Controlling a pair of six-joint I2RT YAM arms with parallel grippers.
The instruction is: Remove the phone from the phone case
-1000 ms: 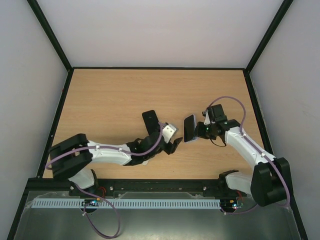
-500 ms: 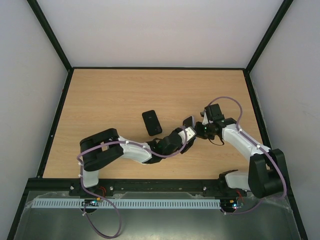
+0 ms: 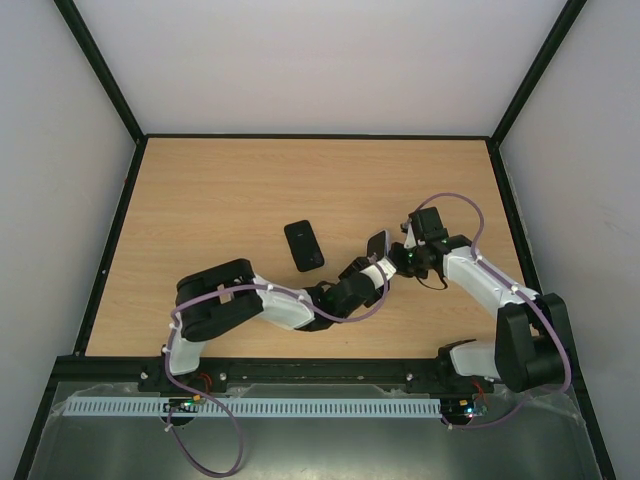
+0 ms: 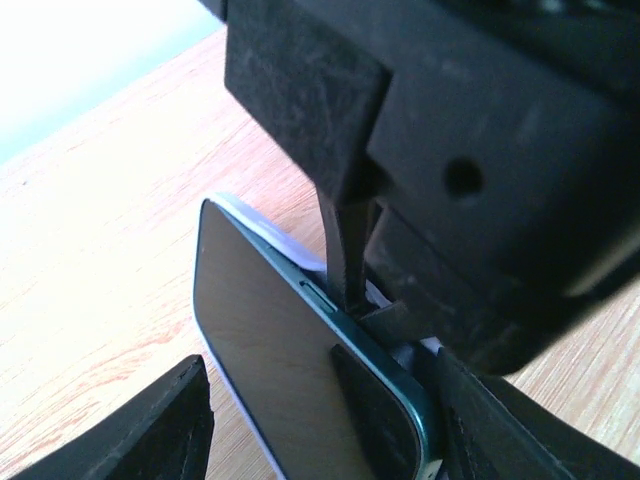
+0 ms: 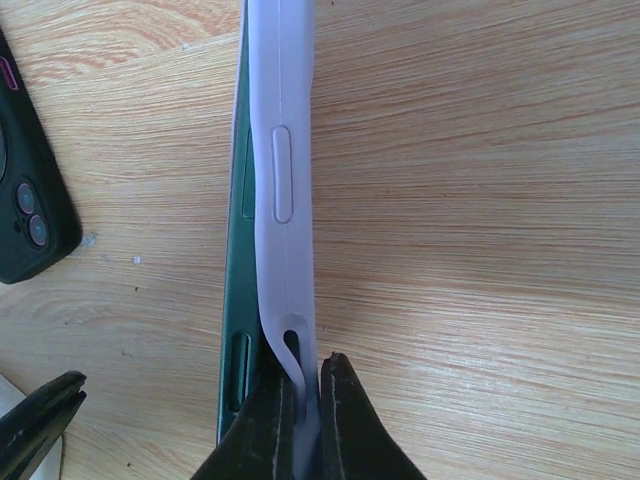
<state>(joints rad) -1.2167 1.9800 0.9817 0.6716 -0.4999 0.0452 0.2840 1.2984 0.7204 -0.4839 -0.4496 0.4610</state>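
Note:
A green-edged phone [image 5: 236, 300] with a dark screen [image 4: 270, 340] stands on its long edge in a pale lilac case [image 5: 284, 170]. The case is peeled away from the phone at the near end. My right gripper [image 5: 305, 385] is shut on that loose case edge; in the top view it [image 3: 395, 262] holds the pair [image 3: 378, 243] at the table's middle right. My left gripper [image 4: 320, 425] is open, its two fingers either side of the phone's near end, the left finger [image 4: 165, 425] apart from the screen. In the top view it [image 3: 370, 270] sits right against the right gripper.
A black phone-shaped object [image 3: 303, 245] with camera lenses lies flat on the wooden table [image 3: 220, 190], left of the held phone; it also shows in the right wrist view [image 5: 30, 215]. Black frame walls [image 3: 115, 230] border the table.
My left arm has swung right, away from the black object, and brought its open gripper down around the phone held by the right gripper. The right gripper has barely moved.

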